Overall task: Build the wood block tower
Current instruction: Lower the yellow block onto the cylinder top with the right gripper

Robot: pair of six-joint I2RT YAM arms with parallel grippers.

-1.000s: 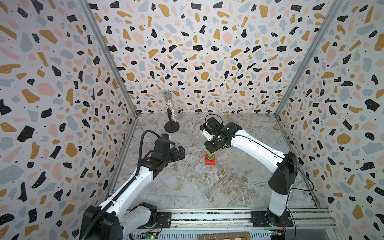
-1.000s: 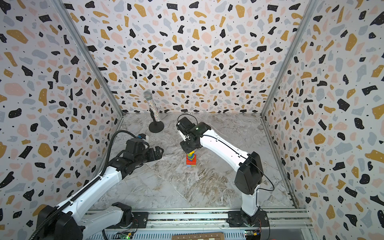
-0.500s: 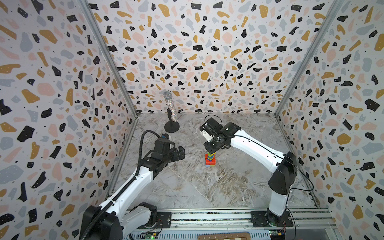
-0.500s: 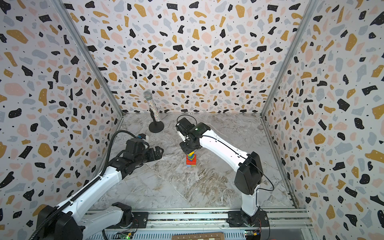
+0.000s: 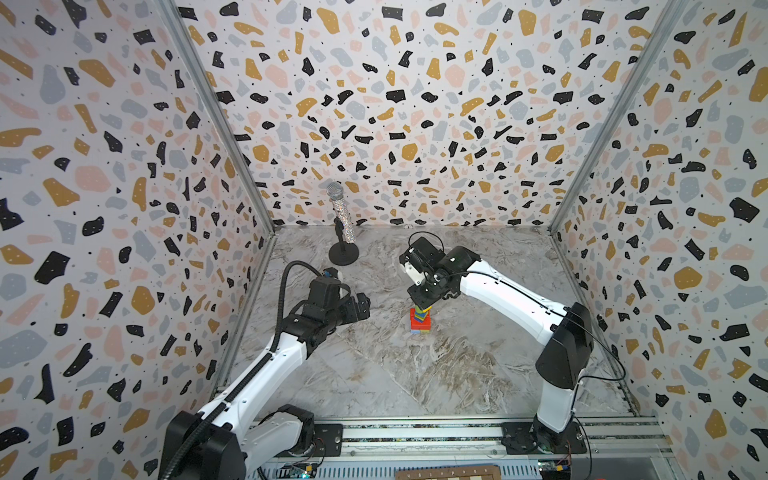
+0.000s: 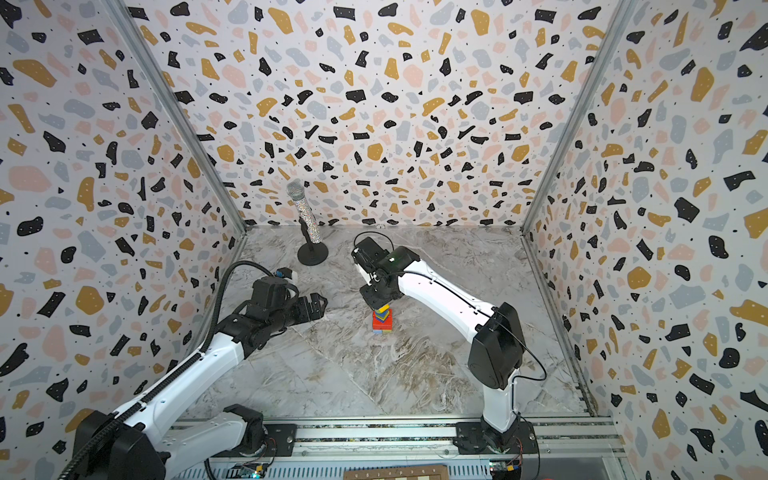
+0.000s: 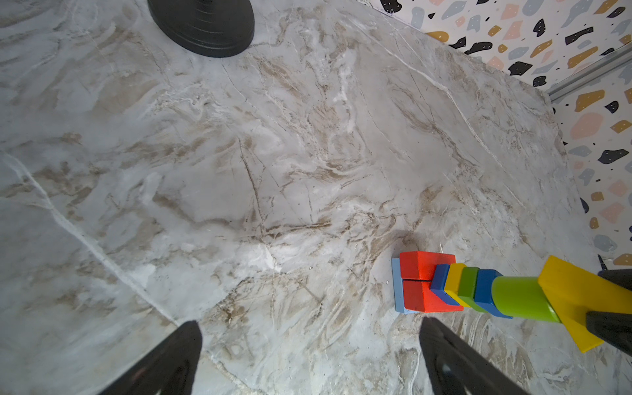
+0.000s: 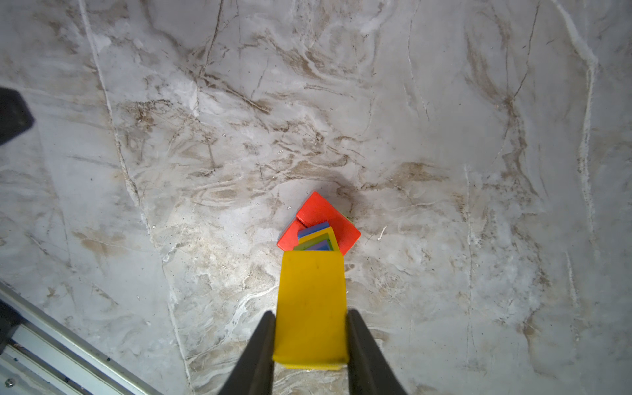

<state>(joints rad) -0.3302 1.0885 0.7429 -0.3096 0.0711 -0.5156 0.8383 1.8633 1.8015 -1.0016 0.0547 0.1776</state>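
Top views both start us at the front edge of the counter [image 5: 415,386], where the two arms rise from a rail [image 5: 415,434]. Moving inward, we find the left gripper [image 5: 360,306] between the left edge and the middle. Its jaws are spread wide with nothing in them, and it is aimed at the tower [image 5: 420,322] but well apart from it.

We see the tower upright near the middle of the counter. From the left wrist view we read it bottom up:
- a light-blue base [image 7: 396,290]
- two red blocks [image 7: 419,280] side by side
- four thin pieces [image 7: 466,285], blue, yellow, green and blue
- a green cylinder [image 7: 519,299]
- a yellow block [image 7: 574,297] lying across the cylinder's top

The right gripper [image 5: 424,300] hangs over the stack, pinching that yellow block by two opposite sides, as the right wrist view shows. We cannot tell whether the block rests fully on the cylinder.

Farthest back, near the far edge toward the left corner, the mic [image 5: 343,212] stands on its round black base [image 7: 205,27], clear of both arms.
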